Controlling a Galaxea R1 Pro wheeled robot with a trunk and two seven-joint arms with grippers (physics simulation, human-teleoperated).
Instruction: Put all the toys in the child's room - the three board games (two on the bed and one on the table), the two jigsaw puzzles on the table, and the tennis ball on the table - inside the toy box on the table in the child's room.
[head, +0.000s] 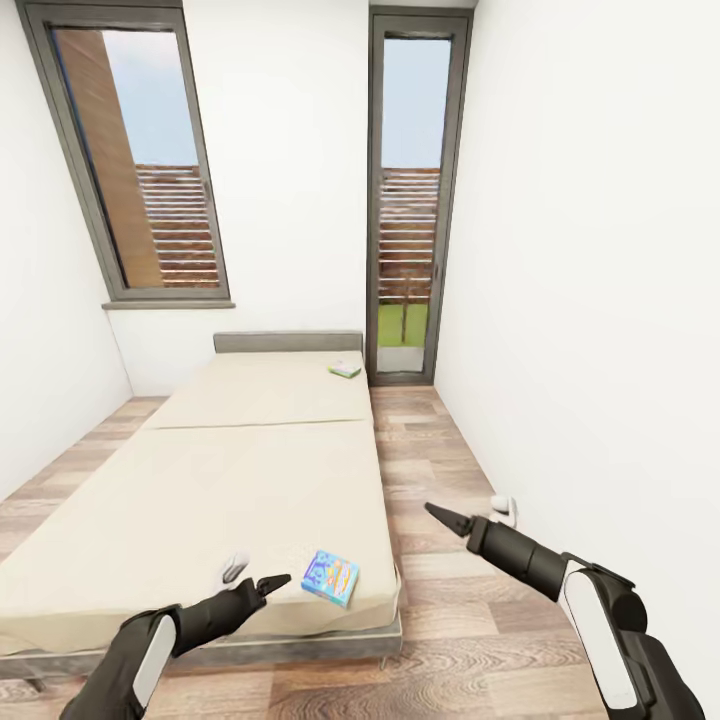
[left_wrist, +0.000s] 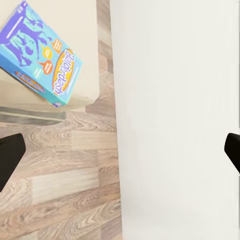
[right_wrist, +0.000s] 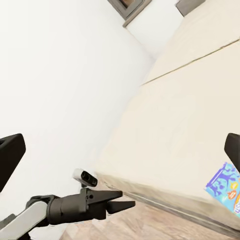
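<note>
A blue board game (head: 331, 577) lies flat on the cream bed (head: 200, 480), close to its near right corner. It also shows in the left wrist view as a blue printed box (left_wrist: 42, 55) and at the edge of the right wrist view (right_wrist: 225, 187). A small pale green-white board game (head: 345, 369) rests far off by the grey headboard. My left gripper (head: 275, 582) hovers just left of the blue box, open and empty, its fingers (left_wrist: 10, 155) spread wide. My right gripper (head: 440, 515) hangs over the floor right of the bed, open and empty too.
A strip of wood-plank floor (head: 430, 470) runs between the bed and the white right wall (head: 600, 300). A tall grey-framed glass door (head: 405, 200) closes the far end, and a window (head: 140, 160) sits above the headboard side.
</note>
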